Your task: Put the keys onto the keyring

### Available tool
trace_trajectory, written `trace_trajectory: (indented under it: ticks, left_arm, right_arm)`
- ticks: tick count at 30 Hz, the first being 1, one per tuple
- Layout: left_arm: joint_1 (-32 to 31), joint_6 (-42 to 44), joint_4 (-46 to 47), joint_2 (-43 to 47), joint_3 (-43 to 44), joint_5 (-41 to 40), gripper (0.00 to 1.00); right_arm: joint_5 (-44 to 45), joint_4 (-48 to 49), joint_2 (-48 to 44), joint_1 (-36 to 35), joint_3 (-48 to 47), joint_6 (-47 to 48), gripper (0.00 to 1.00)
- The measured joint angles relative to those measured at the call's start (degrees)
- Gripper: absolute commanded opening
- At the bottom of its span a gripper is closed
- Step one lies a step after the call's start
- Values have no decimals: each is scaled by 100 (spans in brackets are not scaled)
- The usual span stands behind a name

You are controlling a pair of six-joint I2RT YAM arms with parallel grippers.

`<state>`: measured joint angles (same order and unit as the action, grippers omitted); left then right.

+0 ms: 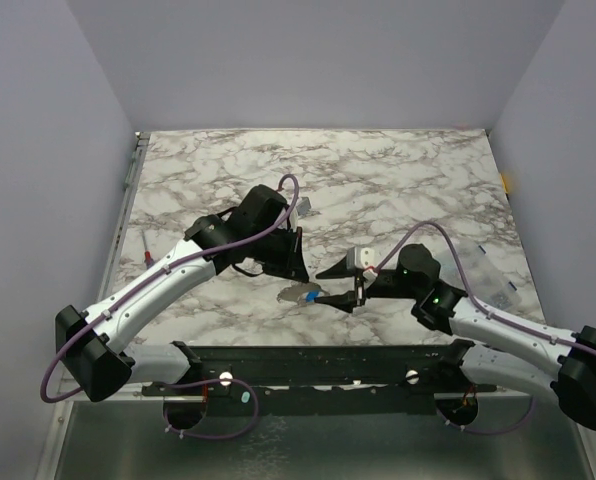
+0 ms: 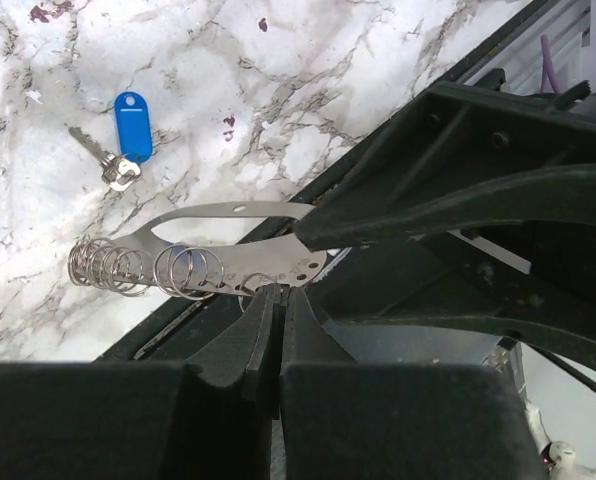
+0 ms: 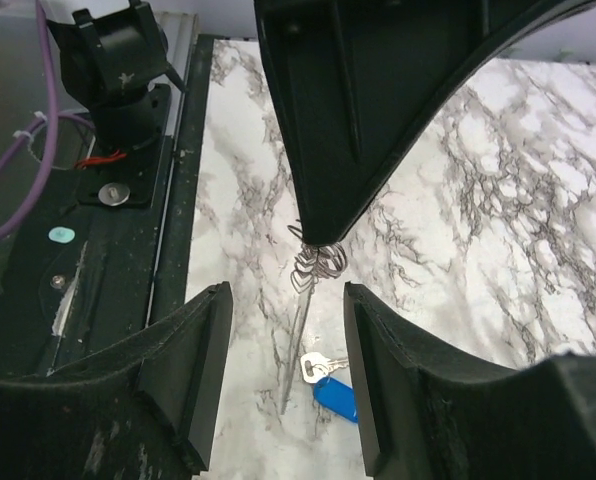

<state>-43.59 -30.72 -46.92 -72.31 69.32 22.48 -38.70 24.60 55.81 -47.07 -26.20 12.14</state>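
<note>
My left gripper (image 2: pixel 276 292) is shut on the keyring (image 2: pixel 183 268), a flat silvery holed plate strung with several wire rings, and holds it well above the marble. The keys (image 2: pixel 121 172), a small silver bunch with a blue tag (image 2: pixel 133 125), lie on the marble beside the plate's far end. In the right wrist view the keys (image 3: pixel 314 366) lie between the fingers of my open right gripper (image 3: pixel 286 300), with the plate edge-on (image 3: pixel 300 330) beside them and the left gripper (image 3: pixel 323 215) above. From the top, the right gripper (image 1: pixel 340 285) faces the left gripper (image 1: pixel 294 268) over the keys (image 1: pixel 312 297).
A black mounting rail (image 1: pixel 328 360) runs along the near table edge, close under both grippers. A red-tipped screwdriver (image 1: pixel 148 252) lies at the left edge. A clear plastic item (image 1: pixel 488 272) sits at the right, beside the right arm.
</note>
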Motion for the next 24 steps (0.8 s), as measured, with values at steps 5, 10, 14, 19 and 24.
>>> trace_trajectory:
  ticks: [5, 10, 14, 19, 24]
  left_arm:
    - [0, 17, 4, 0, 0, 87, 0]
    - [2, 24, 9, 22, 0, 160, 0]
    - [2, 39, 11, 44, -2, 203, 0]
    - [2, 42, 44, 55, -44, 245, 0]
    - [2, 42, 48, 55, -46, 278, 0]
  right_arm:
    - [-24, 275, 415, 0, -4, -4, 53]
    - [-160, 608, 809, 0, -96, -9, 50]
    - [-232, 885, 1005, 0, -140, -15, 44]
    - [-299, 1167, 1110, 0, -140, -57, 27]
    - [-358, 1274, 1182, 4, -142, -76, 7]
